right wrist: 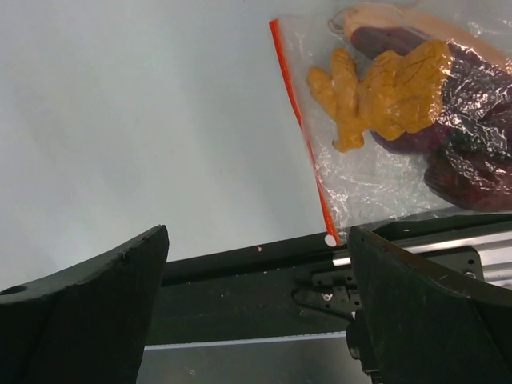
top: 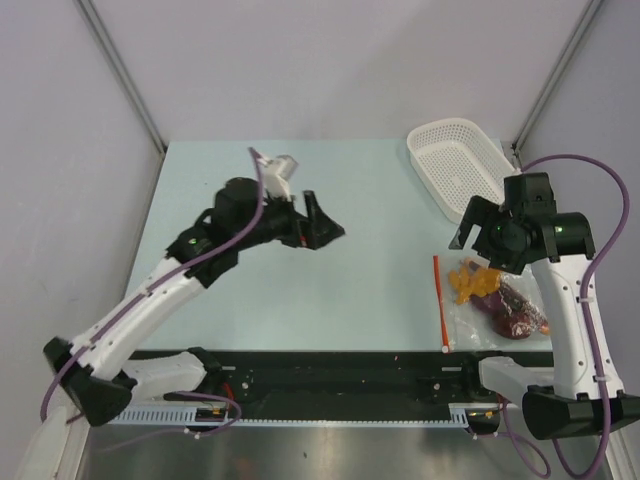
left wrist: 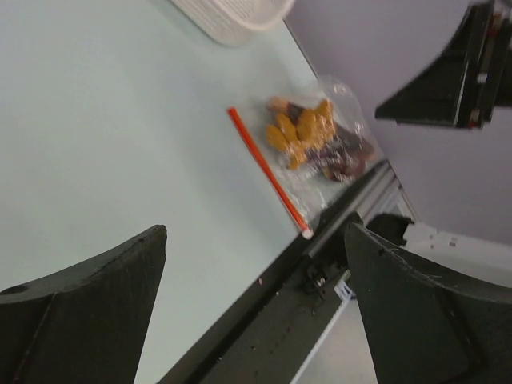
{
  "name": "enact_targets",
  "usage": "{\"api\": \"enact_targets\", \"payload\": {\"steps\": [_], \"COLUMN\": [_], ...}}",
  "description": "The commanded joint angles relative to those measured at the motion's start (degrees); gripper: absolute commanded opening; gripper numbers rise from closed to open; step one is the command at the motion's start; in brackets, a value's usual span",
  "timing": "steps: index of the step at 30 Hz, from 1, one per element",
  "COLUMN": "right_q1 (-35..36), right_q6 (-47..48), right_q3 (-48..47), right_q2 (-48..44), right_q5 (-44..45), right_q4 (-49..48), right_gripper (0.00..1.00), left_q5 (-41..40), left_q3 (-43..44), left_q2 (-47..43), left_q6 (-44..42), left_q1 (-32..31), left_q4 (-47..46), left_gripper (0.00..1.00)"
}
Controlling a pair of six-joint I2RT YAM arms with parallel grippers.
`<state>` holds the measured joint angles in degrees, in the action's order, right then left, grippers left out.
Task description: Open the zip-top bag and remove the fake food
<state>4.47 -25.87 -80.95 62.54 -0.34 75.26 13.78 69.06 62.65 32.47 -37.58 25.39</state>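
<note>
Both grippers are spread wide and empty: the left gripper (top: pixel 320 222) mid-frame, the right gripper (top: pixel 488 232) poised high above the zip-top bag (top: pixel 460 320). The bag lies flat at the worktop's (top: pixel 350 290) lower right, apparently zipped shut, with the fake food (top: pixel 472 282) inside. Its red strip (top: pixel 440 298) faces centre, probably so either gripper can reach it.

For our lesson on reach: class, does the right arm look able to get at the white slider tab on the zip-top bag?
Probably yes. The right gripper hangs open well above the zip-top bag, and the slider tab lies uncovered at the table's near edge, with nothing between them.
</note>
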Motion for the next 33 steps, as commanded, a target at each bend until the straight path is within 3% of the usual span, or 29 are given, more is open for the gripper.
{"api": "enact_targets", "payload": {"steps": [1,4,8,12,22,33], "right_q1": [-0.51,-0.52,-0.08,-1.57,-3.94,-3.94], "right_q6": [2.23,2.31,1.36,-0.32,0.91,0.73], "right_q3": [-4.48,-4.75,-6.67,-9.05,-10.28,-8.62], "right_q2": [3.09,4.87,3.64,2.24,-1.81,-2.43], "right_q5": [0.95,2.53,6.39,4.65,1.40,-2.03], "right_q4": [3.65,6.56,8.75,10.43,11.57,11.40], "right_gripper": [1.00,1.00,1.00,1.00,1.00,1.00], "left_q5": [1.25,2.47,6.34,9.94,13.64,10.74], "left_q3": [0.64,0.90,3.62,8.80,20.06,21.90], "left_q2": [9.38,14.93,27.74,39.17,60.02,67.33], "left_q6": [-1.18,-2.05,-1.18,0.84,9.10,10.94], "left_q1": [-11.60,-18.02,-22.53,-25.95,-26.31,-26.75], "left_q4": [-8.32,-14.39,-19.75,-24.23,-29.86,-32.24], "left_gripper": [0.96,0.96,0.94,0.93,0.93,0.83]}}
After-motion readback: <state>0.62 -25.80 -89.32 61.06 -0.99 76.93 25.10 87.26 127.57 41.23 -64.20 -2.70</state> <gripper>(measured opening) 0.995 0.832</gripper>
